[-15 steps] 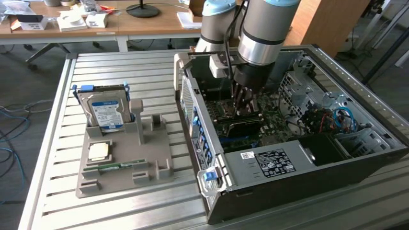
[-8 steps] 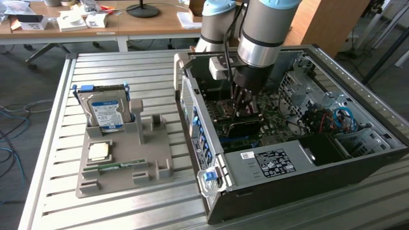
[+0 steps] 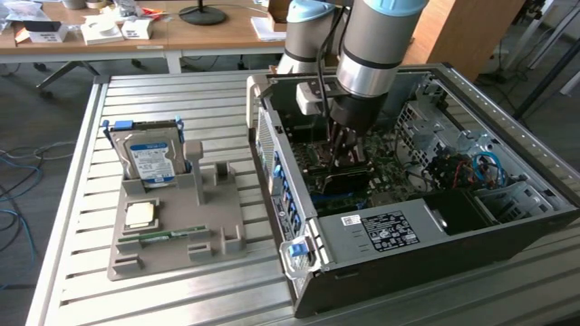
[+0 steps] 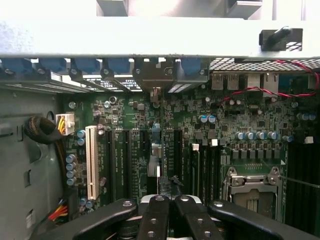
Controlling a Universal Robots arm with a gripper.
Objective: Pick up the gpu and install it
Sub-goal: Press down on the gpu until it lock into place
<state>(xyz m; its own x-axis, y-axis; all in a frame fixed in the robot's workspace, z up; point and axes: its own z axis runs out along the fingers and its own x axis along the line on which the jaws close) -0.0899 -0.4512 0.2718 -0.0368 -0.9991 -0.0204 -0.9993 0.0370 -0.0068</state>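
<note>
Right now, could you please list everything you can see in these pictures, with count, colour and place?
computer case: one, black and silver, open, on the exterior view's right.
motherboard: one, green, inside the case.
gpu: one, dark, inside the case under the gripper.
hard drive: one, silver with blue-white label, upright in the grey holder.
holder: one, grey, on the slatted table, exterior view's left.
memory stick: one, thin green, lying on the holder.
slatted table: one, silver.
desk: one, wooden, behind.
gripper: one, black, shut, lowered into the case on the gpu.
</note>
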